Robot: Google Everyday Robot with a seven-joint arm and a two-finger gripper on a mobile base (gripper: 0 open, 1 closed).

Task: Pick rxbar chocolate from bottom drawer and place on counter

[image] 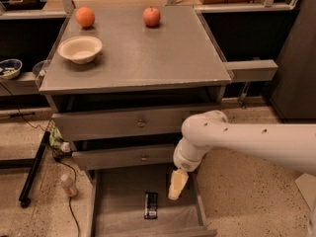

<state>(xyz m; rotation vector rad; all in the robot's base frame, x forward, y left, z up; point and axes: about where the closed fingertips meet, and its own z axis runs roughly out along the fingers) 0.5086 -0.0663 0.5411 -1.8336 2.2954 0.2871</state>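
Drawer (118, 194) open; bar (151, 205) lies inside, ungrasped; end effector (177, 184) hangs just beside it, opening impossible to tell; lift and counter (138, 53) placement not yet done.

The gripper (177, 184) low over the bottom drawer (118, 216), right of the rxbar chocolate (151, 205) whose lettering is too small to read, drawer front partly cut by the lower edge, arm (256, 144) running off the right edge, patterned bowl (9, 68) clipped at left

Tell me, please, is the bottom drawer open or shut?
Open: the bottom drawer is pulled out, showing the rxbar chocolate inside; the gripper hangs above the drawer.
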